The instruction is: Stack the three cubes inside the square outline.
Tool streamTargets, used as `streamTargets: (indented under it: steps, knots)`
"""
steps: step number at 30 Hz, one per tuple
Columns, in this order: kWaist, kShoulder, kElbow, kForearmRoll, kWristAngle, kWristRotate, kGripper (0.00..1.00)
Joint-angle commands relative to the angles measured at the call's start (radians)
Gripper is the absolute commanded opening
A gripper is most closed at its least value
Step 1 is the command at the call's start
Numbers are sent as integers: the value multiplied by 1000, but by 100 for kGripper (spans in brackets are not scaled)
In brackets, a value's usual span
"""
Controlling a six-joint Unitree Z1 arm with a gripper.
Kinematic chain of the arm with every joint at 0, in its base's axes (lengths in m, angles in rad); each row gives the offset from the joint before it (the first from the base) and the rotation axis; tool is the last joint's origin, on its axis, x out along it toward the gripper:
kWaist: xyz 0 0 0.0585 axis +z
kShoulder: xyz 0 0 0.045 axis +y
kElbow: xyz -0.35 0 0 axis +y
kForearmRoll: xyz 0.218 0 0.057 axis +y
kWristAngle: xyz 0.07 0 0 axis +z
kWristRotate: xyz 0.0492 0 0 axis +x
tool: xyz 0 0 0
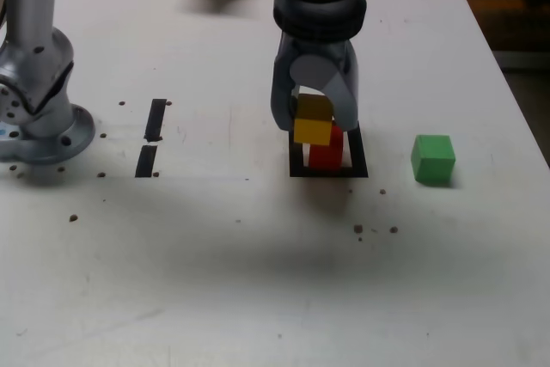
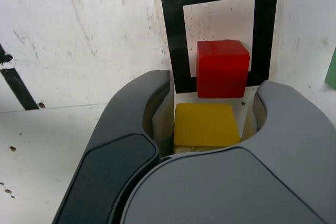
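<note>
Pincer (image 2: 214, 83) gripping yellow cube (image 2: 206, 124), green cube (image 1: 432, 159) apart

soft shadow below the arm, table dimmer toward its near side

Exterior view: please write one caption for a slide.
Yellow cube at the gripper, red cube in the square outline, green cube outside.

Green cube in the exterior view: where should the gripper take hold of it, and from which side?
Probably best from straight above, jaws closing on two opposite upright faces of the green cube. It sits flat on the table, its faces are flat, and nothing stands against its sides. The gripper must first free itself of the yellow cube between its jaws.
</note>
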Motion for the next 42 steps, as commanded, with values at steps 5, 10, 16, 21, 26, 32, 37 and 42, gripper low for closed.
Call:
streamTargets:
  steps: [5, 10, 16, 21, 26, 32, 37, 42]
  knots:
    - [32, 5, 30, -39, 1, 22, 4]
    - [50, 7, 40, -75, 9, 38, 6]
    - [69, 10, 50, -107, 18, 55, 7]
    - [76, 11, 62, -118, 18, 56, 8]
    - [77, 13, 85, -146, 4, 56, 17]
    - [77, 18, 104, -180, -17, 56, 37]
    - [77, 19, 105, -182, -21, 57, 50]
    - [77, 16, 107, -181, -18, 59, 59]
